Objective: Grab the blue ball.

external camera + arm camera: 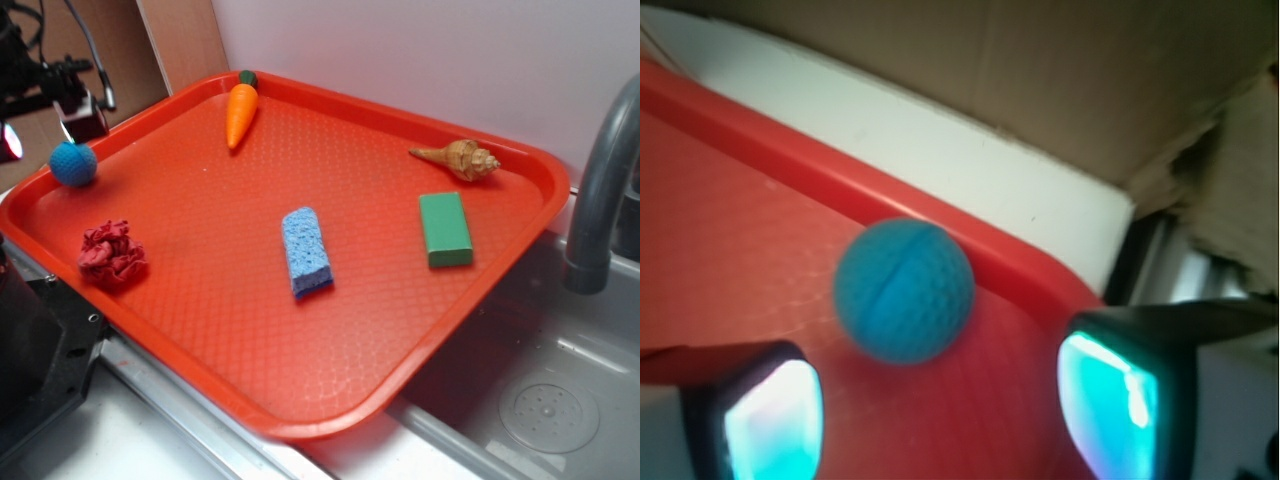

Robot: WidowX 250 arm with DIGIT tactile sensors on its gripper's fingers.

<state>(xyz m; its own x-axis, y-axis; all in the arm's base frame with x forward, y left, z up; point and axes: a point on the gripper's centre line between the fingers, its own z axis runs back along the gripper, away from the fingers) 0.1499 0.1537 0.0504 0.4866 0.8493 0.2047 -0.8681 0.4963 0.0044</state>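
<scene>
An orange tray (300, 390) holds a carrot (241, 110), a shell (460, 159), a green block (445, 229), a light-blue sponge (306, 251), a red cloth wad (111, 254) and the blue ball (73, 163). The ball sits in the tray's corner beside the rim, near the cloth wad. The gripper (940, 410) hangs above it with jaws wide apart, holding nothing; the ball shows between the two fingertips (1110, 400), untouched. It is round, teal, with a ribbed knitted surface.
</scene>
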